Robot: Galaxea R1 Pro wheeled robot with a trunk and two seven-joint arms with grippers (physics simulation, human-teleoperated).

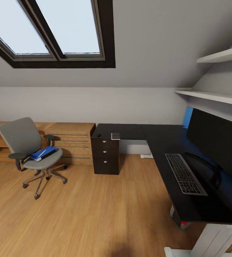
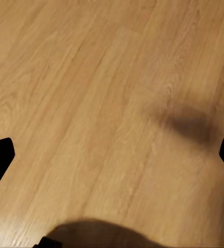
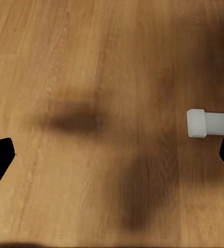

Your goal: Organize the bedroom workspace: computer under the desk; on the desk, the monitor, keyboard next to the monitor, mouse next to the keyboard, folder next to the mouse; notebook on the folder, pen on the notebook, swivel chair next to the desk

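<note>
The grey swivel chair (image 1: 25, 148) stands on the wood floor at the left, away from the desk, with the blue folder (image 1: 43, 153) lying on its seat. The black desk (image 1: 159, 137) runs along the back wall and down the right side. On its right wing the wide monitor (image 1: 216, 137) stands behind the keyboard (image 1: 185, 174). On the back wing lie a small dark mouse (image 1: 99, 135) and the grey notebook (image 1: 115, 136). The computer (image 1: 180, 218) peeks out under the desk, showing a red light. My left gripper (image 2: 112, 157) and right gripper (image 3: 112, 160) hang open over bare floor.
A dark drawer unit (image 1: 106, 155) stands under the desk's left end, and low oak shelving (image 1: 71, 142) runs behind the chair. The desk's white foot bar (image 3: 210, 123) lies near my right gripper. White wall shelves (image 1: 216, 95) hang above the monitor. Open floor lies between chair and desk.
</note>
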